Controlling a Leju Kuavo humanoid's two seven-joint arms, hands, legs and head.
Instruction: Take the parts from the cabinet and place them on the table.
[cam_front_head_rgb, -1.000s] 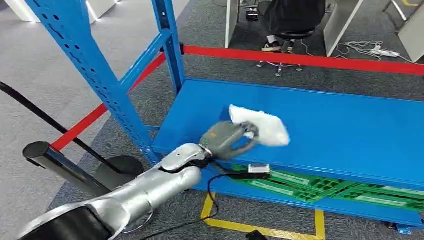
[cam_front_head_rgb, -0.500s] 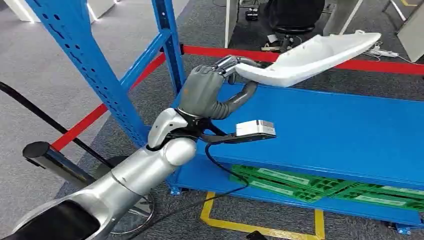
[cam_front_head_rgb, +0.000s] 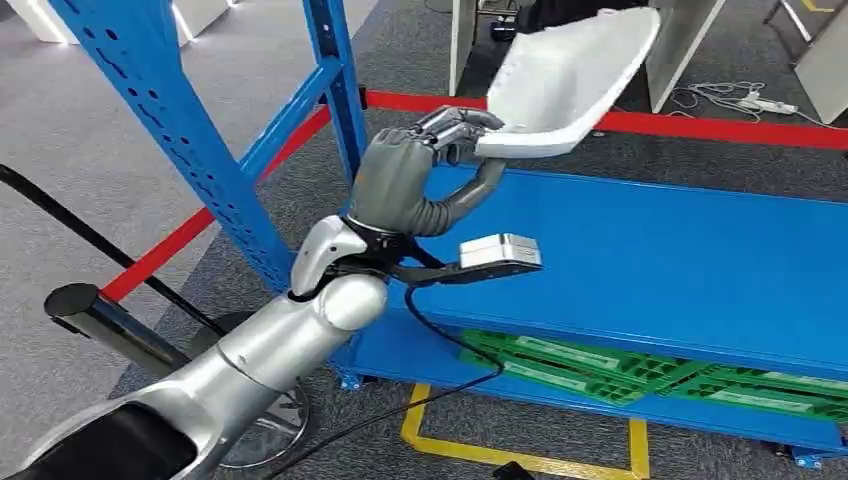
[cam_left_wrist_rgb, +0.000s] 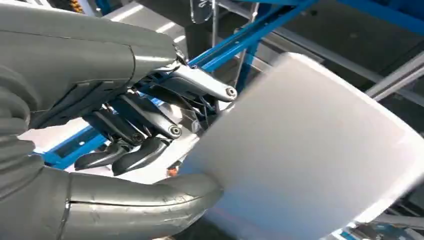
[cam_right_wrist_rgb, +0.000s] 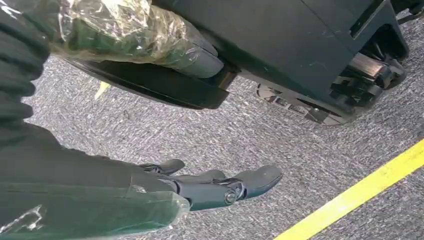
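The head view looks forward and down from high on the robot, over the blue shelf (cam_front_head_rgb: 650, 260) and grey floor. The left wrist view sits close behind the left hand (cam_left_wrist_rgb: 125, 125), sharing the white part (cam_front_head_rgb: 565, 85) with it. The right wrist view faces carpet (cam_right_wrist_rgb: 250, 145), very near.

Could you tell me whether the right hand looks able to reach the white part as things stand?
Probably not right away. The right hand hangs low over the grey carpet, holding nothing, while the left hand holds the white part raised above the blue shelf. Nothing visibly blocks it, but the arm would have to rise.
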